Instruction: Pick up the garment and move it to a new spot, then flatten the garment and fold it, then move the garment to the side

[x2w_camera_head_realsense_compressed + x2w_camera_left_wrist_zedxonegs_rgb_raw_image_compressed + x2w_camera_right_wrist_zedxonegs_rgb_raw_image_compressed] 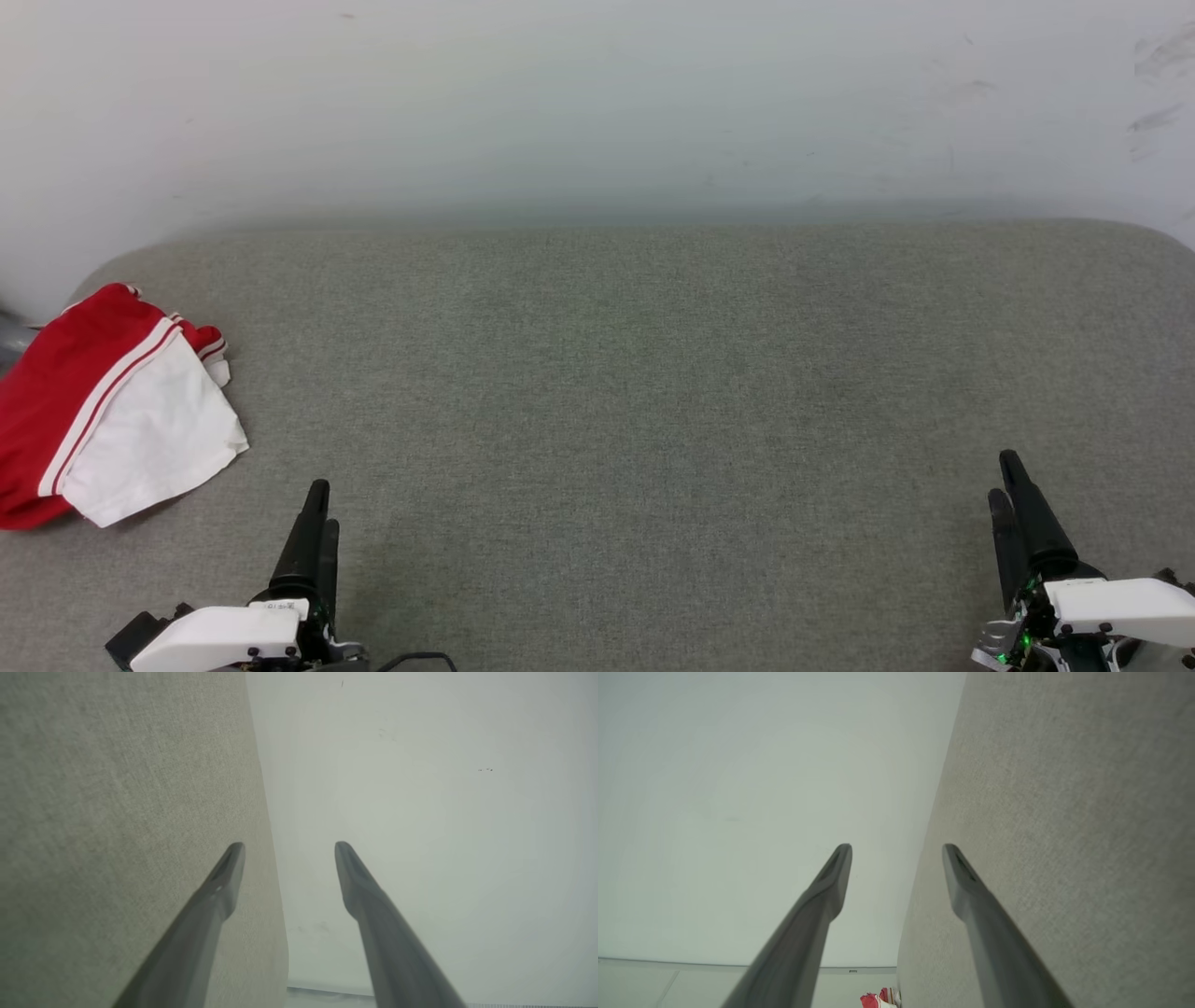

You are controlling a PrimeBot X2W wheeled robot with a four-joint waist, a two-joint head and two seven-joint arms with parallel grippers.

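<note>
The garment, red with a white sleeve and striped trim, lies crumpled at the far left edge of the grey cushioned surface. A small piece of the garment shows at the bottom of the right wrist view. My left gripper stands at the lower left, a little right of the garment and apart from it. In the left wrist view the left gripper is open and holds nothing. My right gripper is at the lower right, far from the garment. The right gripper is open with nothing in it.
A pale wall rises behind the grey surface. The surface's rounded back corners show at the left and right. A grey object peeks in at the left edge behind the garment.
</note>
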